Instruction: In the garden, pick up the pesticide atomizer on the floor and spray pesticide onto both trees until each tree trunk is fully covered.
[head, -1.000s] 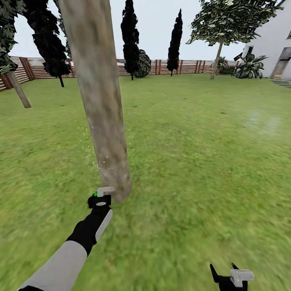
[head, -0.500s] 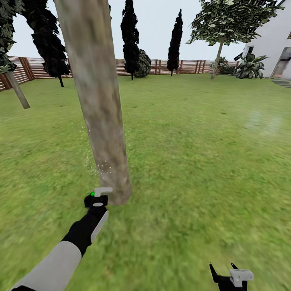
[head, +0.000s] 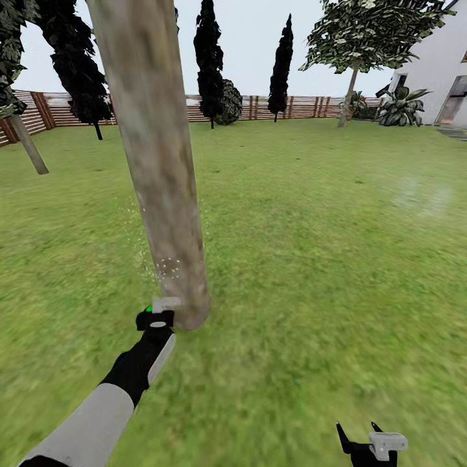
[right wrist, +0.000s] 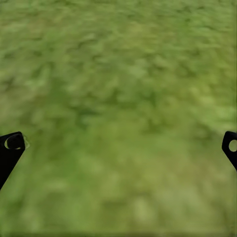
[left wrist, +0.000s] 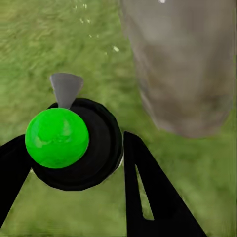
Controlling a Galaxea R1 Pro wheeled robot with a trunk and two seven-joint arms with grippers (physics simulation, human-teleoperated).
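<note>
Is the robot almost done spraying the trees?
Not yet. Done: the atomizer is off the grass, gripped in the left end effector. In hand: white pesticide specks dot the low part of the near tree trunk. Left: the trunk higher up looks bare, and the other tree is still unsprayed.

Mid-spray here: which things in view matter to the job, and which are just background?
Job: pesticide atomizer held in left gripper; near tree trunk; white pesticide specks.
Background: fence, dark cypresses, white building, open right gripper.
</note>
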